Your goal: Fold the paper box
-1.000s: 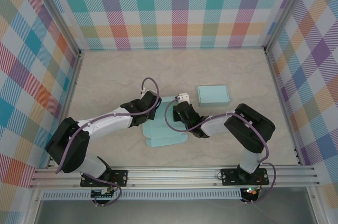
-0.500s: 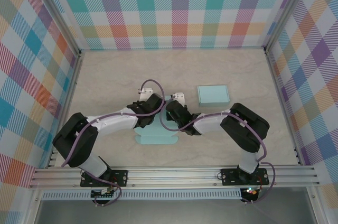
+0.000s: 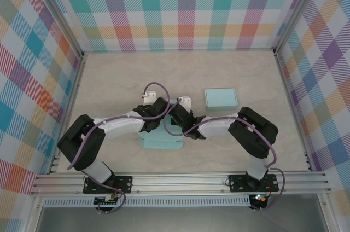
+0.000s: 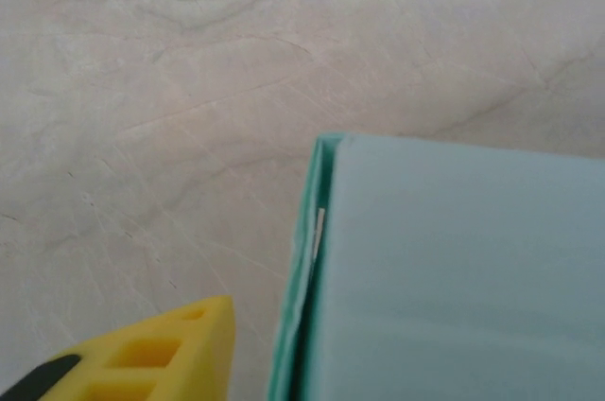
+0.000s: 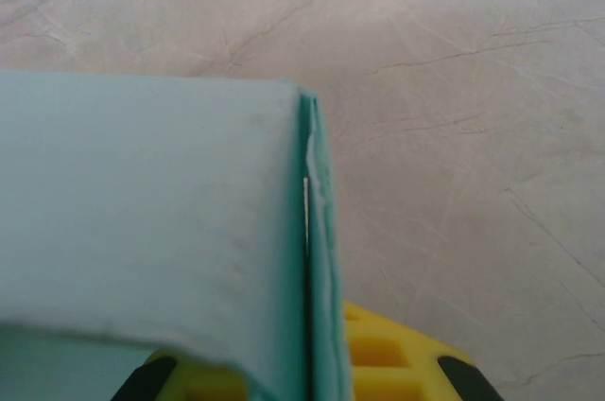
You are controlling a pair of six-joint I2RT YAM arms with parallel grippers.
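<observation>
Beige marbled table (image 3: pixel 109 79) w/ plaid walls (image 3: pixel 186 7) on 3 sides, alu rail (image 3: pixel 180 180) at near edge.

I read the top view from a fixed camera above and behind the bases (image 3: pixel 106 184), facing down and forward. It stands far enough off to take in the whole table (image 3: pixel 109 79), near edge at the bottom, far edge at the top. My left wrist view looks down from very close onto one corner of the box (image 4: pixel 454 269) and the bare table beside it. My right wrist view is equally close, looking along a box (image 5: pixel 142 202) panel edge. All three views share the box (image 3: pixel 161 143), mid-table toward the near edge.
</observation>
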